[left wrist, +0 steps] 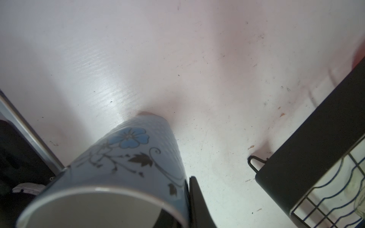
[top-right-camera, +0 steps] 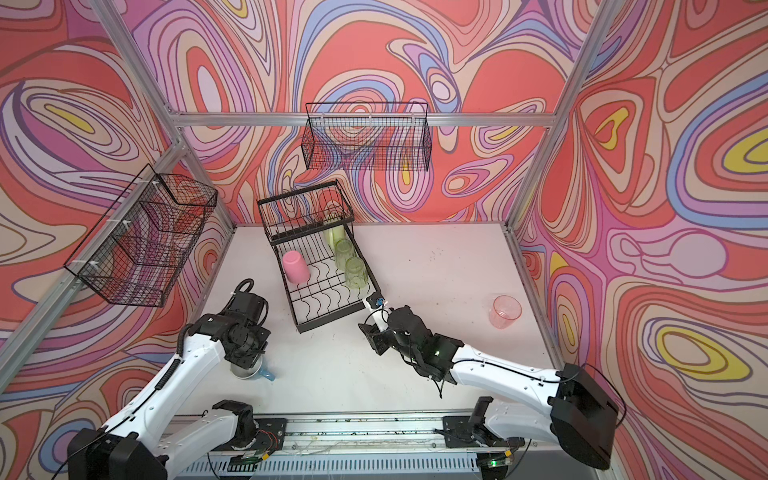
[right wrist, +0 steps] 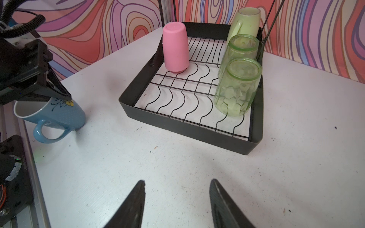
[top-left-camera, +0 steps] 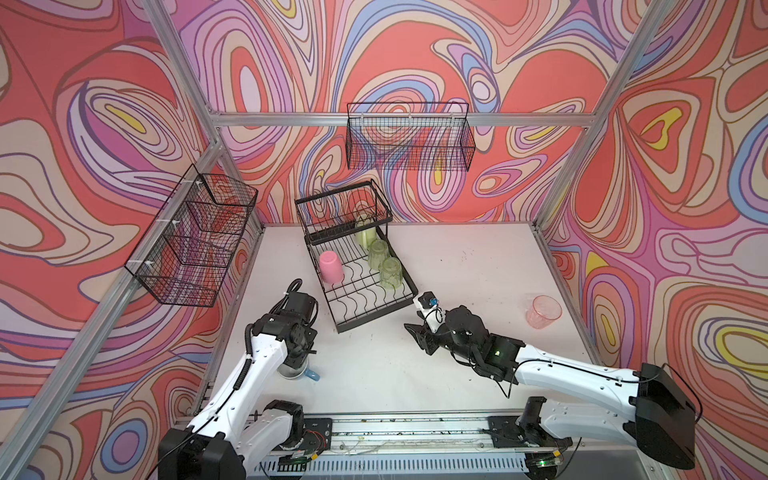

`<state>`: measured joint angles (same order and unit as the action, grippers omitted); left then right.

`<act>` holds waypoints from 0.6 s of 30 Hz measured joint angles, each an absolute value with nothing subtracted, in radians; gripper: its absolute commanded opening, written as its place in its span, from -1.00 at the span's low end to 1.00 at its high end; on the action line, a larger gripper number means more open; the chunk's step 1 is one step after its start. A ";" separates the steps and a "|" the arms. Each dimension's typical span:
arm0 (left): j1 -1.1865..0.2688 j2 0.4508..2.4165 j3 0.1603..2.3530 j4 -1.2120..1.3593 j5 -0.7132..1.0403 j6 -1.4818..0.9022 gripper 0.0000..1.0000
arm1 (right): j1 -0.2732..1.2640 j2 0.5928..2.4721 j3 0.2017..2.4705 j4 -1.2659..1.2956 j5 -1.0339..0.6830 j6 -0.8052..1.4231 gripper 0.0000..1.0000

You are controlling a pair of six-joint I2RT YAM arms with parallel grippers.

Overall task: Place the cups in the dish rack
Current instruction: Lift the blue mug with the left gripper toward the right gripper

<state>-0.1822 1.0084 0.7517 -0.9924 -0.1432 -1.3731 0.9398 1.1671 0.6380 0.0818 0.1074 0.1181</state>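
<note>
top views, left to right: left gripper [right wrist: 58,93] pinched on the wall of the blue mug [right wrist: 59,116], one finger inside the mouth, one outside; mug tilted, near the table's [top-left-camera: 374,374] left front, apart from the rack [right wrist: 177,126]; whether its base touches the table cannot be told. rack at centre: pink tumbler [top-left-camera: 331,267] inverted at the tray's left; yellow-green mug [top-left-camera: 365,235] and two green tumblers [top-left-camera: 378,254] [top-left-camera: 391,273] inverted in a row along its right. right gripper [right wrist: 177,181] part open, holding nothing, just off the rack's front corner. clear pink tumbler [top-left-camera: 543,311] upright, well apart at right. likely faults: a one-wall pinch lets the glazed mug swing or slip, the handle's weight pulling it round; turned over low, it could strike the rack's front wall or knock the pink tumbler. writing: none legible; no brand; the mug bears only blue and yellow flowers on dark vines.
</note>
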 measured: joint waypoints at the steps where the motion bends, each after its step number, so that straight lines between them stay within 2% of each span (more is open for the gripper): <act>1: -0.182 0.999 0.753 -1.000 -0.147 -1.373 -0.95 | 0.940 1.167 0.638 0.081 0.107 0.121 0.09; 18: -0.182 0.814 0.811 -1.052 -0.123 -1.335 -1.00 | 0.942 1.188 0.717 0.030 0.054 0.257 0.11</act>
